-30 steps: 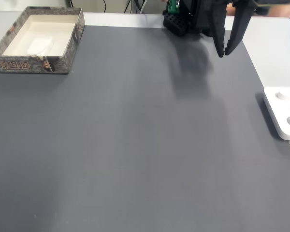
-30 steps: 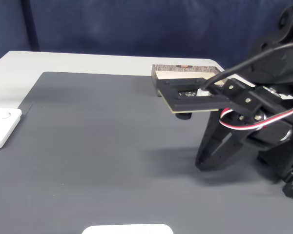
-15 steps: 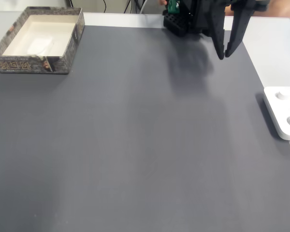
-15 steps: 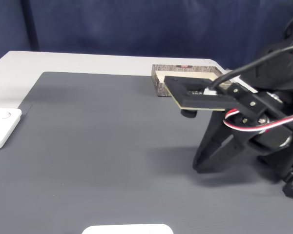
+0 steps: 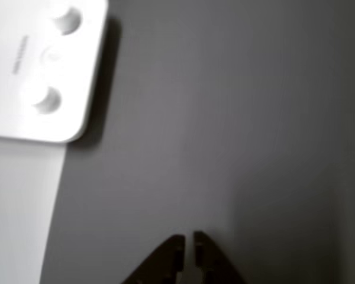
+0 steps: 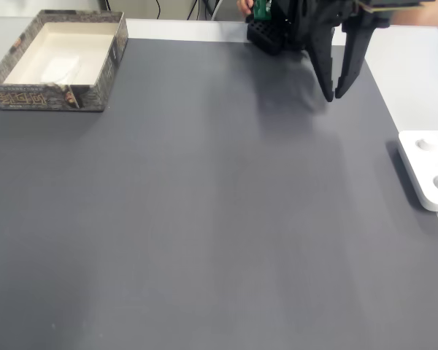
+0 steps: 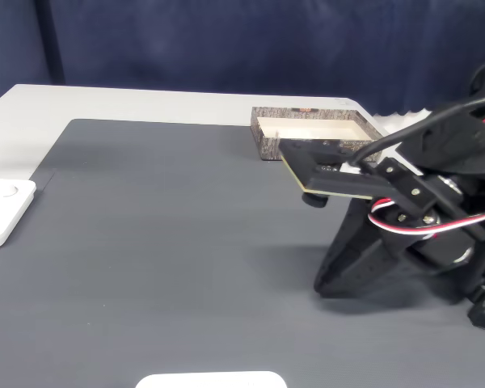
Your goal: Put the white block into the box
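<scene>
gripper (image 6: 333, 96) nearly closed, empty, at 1 o'clock over mat (image 6: 204, 204); box (image 6: 106, 76) at 10 o'clock holds block (image 6: 60, 69).

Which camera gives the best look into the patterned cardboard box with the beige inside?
A fixed view looking down shows the patterned cardboard box best, its whole beige floor open to sight. Another fixed view shows the box low and far, partly behind the arm.

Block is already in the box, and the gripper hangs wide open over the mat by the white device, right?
Not quite: the gripper is nearly shut, its fingertips almost touching, as the other view shows. The rest holds: a pale block lies in the box, and the gripper hangs over the mat near the white device.
</scene>
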